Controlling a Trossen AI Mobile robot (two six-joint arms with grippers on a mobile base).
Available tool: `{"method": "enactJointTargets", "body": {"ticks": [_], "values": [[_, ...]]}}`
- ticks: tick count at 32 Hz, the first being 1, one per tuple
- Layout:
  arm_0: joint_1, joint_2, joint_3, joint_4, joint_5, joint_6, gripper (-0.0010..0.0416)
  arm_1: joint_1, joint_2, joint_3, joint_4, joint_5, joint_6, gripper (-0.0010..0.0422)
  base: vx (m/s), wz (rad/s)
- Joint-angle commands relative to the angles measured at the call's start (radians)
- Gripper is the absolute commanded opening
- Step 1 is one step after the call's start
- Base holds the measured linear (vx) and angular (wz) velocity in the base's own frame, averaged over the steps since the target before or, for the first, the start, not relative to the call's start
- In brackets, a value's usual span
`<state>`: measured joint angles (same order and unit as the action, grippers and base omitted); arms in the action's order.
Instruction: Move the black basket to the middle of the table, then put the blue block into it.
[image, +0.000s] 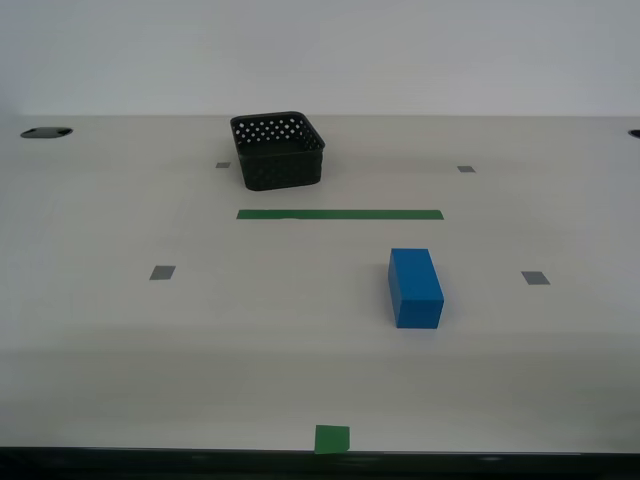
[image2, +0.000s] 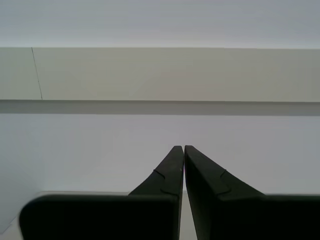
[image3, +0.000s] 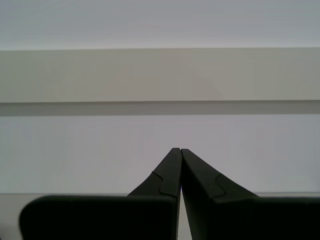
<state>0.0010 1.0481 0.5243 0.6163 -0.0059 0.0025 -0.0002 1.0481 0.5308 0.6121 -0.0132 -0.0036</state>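
Exterior view: the small square black perforated plastic basket (image: 278, 151) sits beyond the green tape strip (image: 340, 214); the bright blue brick-shaped block (image: 415, 288) lies nearer. My first gripper (image3: 176, 150) and second gripper (image2: 180, 147) are pressed closed, empty.

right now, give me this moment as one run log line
first gripper: shut, empty | second gripper: shut, empty | square black perforated plastic basket: beyond green tape strip, untouched | bright blue rectangular block: on table
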Motion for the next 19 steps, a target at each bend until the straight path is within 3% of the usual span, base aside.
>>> {"method": "enactJointTargets", "body": {"ticks": [1, 5, 7, 11, 13, 15, 19], "values": [[0.0, 0.0, 0.001, 0.003, 0.0, 0.0, 0.0, 0.0, 0.0, 0.013, 0.006, -0.001, 0.002, 0.0, 0.0, 0.0], [0.0, 0.0, 0.001, 0.003, 0.0, 0.0, 0.0, -0.002, -0.001, 0.071, -0.077, 0.003, -0.104, 0.0, 0.0, 0.0], [0.0, 0.0, 0.001, 0.003, 0.0, 0.0, 0.0001, -0.002, 0.002, 0.188, -0.341, 0.007, -0.165, 0.0, 0.0, 0.0], [0.0, 0.0, 0.001, 0.003, 0.0, 0.0, 0.0001, -0.002, 0.052, 0.394, -0.712, 0.018, -0.154, 0.0, 0.0, 0.0], [0.0, 0.0, 0.001, 0.004, 0.0, 0.0, 0.0, -0.002, 0.084, 0.478, -0.825, 0.056, -0.154, 0.0, 0.0, 0.0], [0.0, 0.0, 0.001, 0.004, 0.0, 0.0, 0.0001, -0.008, 0.154, 0.62, -0.986, 0.154, -0.161, 0.0, 0.0, 0.0], [0.0, 0.0, 0.001, 0.004, 0.0, 0.001, 0.0001, -0.043, 0.296, 0.801, -1.159, 0.174, -0.188, 0.0, 0.0, 0.0]]}}
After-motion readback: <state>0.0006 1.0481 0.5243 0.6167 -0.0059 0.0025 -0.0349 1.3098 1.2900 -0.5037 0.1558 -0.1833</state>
